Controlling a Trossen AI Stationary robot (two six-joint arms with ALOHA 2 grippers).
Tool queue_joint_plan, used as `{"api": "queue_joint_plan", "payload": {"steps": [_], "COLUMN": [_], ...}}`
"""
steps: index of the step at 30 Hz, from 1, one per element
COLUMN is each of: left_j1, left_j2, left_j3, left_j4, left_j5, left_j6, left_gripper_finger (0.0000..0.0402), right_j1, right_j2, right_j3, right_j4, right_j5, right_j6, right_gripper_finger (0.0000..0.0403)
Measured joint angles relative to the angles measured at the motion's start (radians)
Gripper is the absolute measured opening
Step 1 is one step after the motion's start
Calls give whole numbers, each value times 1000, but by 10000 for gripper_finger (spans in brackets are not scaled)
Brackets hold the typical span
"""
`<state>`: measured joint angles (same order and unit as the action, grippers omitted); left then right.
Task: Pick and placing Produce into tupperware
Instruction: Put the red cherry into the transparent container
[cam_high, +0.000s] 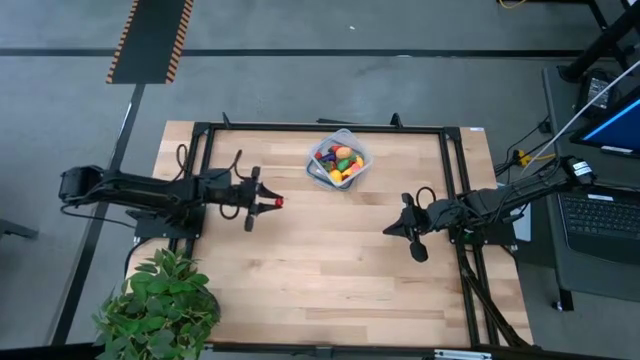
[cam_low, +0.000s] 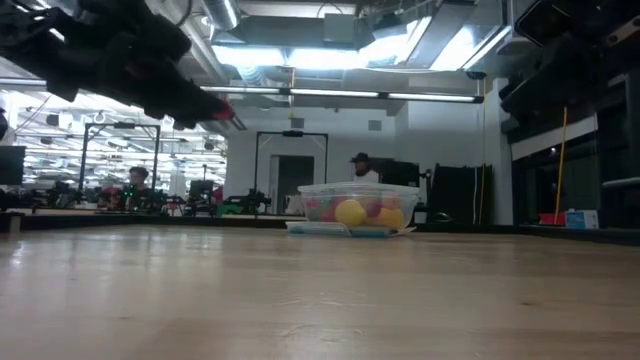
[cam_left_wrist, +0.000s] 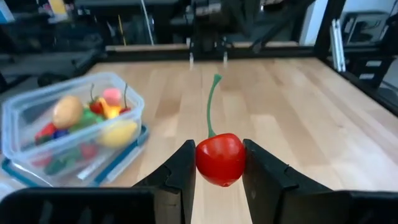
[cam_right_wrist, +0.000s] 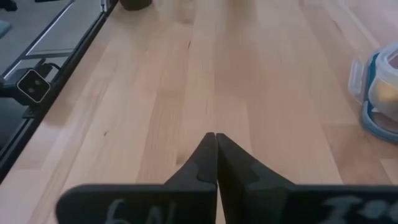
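Red cherry: pinched between the two dark fingers of the left hand, its green stem standing up and away from them.
Left hand: raised above the pale wooden worktop, on its left side, short of the tupperware.
Tupperware: clear, bluish, lidless, at the far middle of the worktop; it holds the produce, a heap of yellow, red, orange and green pieces.
Right hand: on the right side of the worktop, apart from the tupperware, fingers pressed together on nothing.
Potted plant: green and leafy, at the near left corner.
Room behind: a person shows beyond the tupperware in the low view.
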<state>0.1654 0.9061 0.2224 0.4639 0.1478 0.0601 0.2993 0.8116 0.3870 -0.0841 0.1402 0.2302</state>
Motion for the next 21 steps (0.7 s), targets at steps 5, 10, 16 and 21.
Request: {"api": "queue_joint_plan", "payload": {"steps": [5,10,16,21], "left_j1": [0,0,46,115], "left_j2": [130,300,476,578], "left_j3": [67,188,360,523], "left_j4": [1,-2,-44,-170], "left_j5": [-13,-34,-35,20], "left_j6": [7,89,191,201], "left_gripper_finger": [95,95,95,95], "right_j1": [0,-2,-2,-2], "right_j2": [0,0,0,0], "right_j3": [0,0,0,0], "right_j4": [8,14,14,14], "right_j5": [1,1,1,1], "right_j6": [-24,-31,-36,-37], "right_gripper_finger": [3,4,2,3]}}
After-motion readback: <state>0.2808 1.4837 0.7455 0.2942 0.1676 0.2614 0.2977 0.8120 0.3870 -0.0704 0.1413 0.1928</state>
